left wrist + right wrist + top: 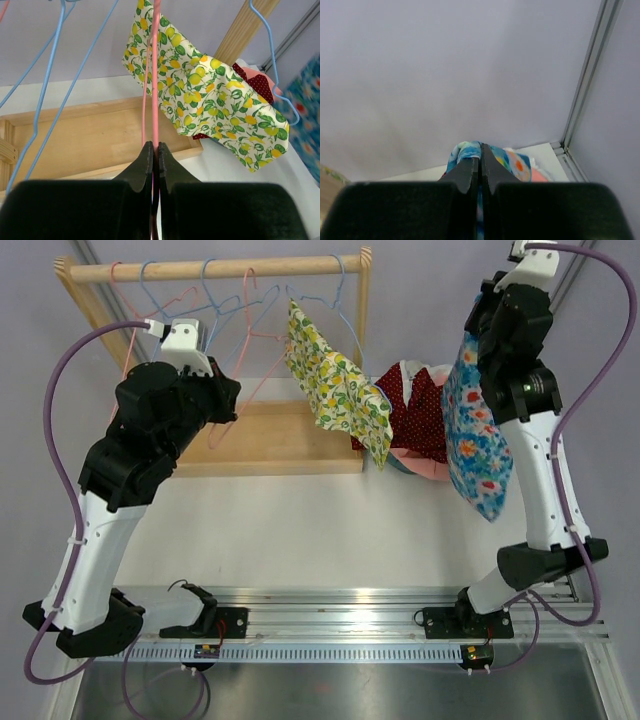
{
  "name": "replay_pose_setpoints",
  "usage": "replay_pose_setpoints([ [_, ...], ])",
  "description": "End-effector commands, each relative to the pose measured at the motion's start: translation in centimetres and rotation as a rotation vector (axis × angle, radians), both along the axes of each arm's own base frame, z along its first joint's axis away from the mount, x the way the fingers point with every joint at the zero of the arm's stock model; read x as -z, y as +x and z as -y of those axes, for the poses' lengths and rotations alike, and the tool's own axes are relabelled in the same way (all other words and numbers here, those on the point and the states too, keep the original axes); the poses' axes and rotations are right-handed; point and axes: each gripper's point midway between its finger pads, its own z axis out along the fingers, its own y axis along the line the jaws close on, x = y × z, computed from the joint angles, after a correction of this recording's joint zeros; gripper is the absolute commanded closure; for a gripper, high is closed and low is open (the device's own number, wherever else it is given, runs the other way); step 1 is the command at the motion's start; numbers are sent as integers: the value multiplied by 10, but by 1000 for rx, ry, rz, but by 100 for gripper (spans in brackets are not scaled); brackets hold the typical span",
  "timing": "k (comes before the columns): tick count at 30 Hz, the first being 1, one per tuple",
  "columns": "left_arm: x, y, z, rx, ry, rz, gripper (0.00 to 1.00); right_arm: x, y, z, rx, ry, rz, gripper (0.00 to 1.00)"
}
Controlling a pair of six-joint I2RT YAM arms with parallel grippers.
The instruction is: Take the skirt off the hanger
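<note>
My right gripper [480, 150] is shut on the top edge of a blue floral skirt [464, 150]. In the top view the skirt [472, 440] hangs free from it at the right, clear of the rack and off any hanger. My left gripper [155, 147] is shut on the wire of a bare pink hanger [155, 75]. That hanger [262, 370] hangs from the wooden rail [220, 268], with the left gripper [230, 405] at its lower part. A yellow lemon-print skirt [335, 390] hangs on a blue hanger [340, 290] on the rail; it also shows in the left wrist view [210, 90].
Several bare blue hangers [205, 305] hang on the rail left of the pink one. The rack's wooden base [290, 440] lies under them. A pile with a red polka-dot garment [425, 410] and a pink one [425, 465] lies between the rack and the blue skirt.
</note>
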Motion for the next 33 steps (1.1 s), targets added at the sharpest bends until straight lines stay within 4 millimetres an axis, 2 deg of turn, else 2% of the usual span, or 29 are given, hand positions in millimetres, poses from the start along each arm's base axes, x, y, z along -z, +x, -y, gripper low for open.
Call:
replay_pose_setpoints([
  [1, -25, -10, -7, -9, -51, 80, 100, -62, 8, 15, -19, 71, 156, 100],
  [2, -25, -11, -8, -10, -50, 81, 100, -58, 19, 18, -6, 69, 144, 100],
  [3, -26, -11, -8, -10, -51, 82, 100, -41, 38, 18, 6, 70, 109, 100],
  [4, -25, -11, -7, -7, -50, 81, 100, -29, 48, 23, 22, 72, 83, 100],
  [6, -27, -11, -8, -7, -53, 86, 100, 3, 67, 19, 9, 100, 22, 100],
  [7, -29, -10, -8, -8, -54, 90, 100, 39, 78, 16, 6, 99, -52, 100],
  [8, -29, -8, -7, -9, -49, 90, 100, 60, 82, 10, -16, 108, -96, 100],
  [9, -29, -6, -6, -11, -46, 90, 100, 102, 83, 6, -21, 136, -179, 96],
  [10, -32, -6, -6, -12, -47, 94, 100, 126, 82, 3, -33, 151, -223, 93],
  [11, -34, -4, -5, -11, -45, 99, 100, 150, 79, -5, -65, 171, -266, 86],
  [12, -32, 1, -2, -13, -39, 92, 100, 195, 67, -8, -70, 221, -336, 53],
  [13, -34, 4, 0, -10, -40, 96, 100, 217, 59, -12, -88, 242, -367, 24],
  [14, -39, 6, 1, -8, -44, 106, 100, 240, 50, -18, -115, 268, -405, 2],
  [15, -36, 13, 5, -7, -36, 98, 100, 277, 31, -20, -112, 319, -462, 1],
  [17, -43, 19, 9, -7, -38, 113, 100, 310, 9, -23, -117, 364, -527, 0],
  [18, -45, 22, 10, -8, -38, 119, 100, 333, -9, -23, -111, 403, -563, 1],
  [19, -42, 33, 15, -14, -31, 109, 100, 343, -17, -25, -121, 416, -581, 0],
  [21, -48, 40, 18, -23, -31, 124, 100, 360, -38, -32, -163, 445, -616, 0],
  [24, -49, 58, 21, -52, -19, 133, 100, 369, -59, -35, -187, 442, -652, 1],
  [28, -40, 81, 23, -92, 2, 110, 100, 360, -71, -33, -204, 422, -641, 1],
  [33, -24, 93, 9, -142, 10, 72, 100, 336, -77, -34, -229, 419, -597, 1],
])
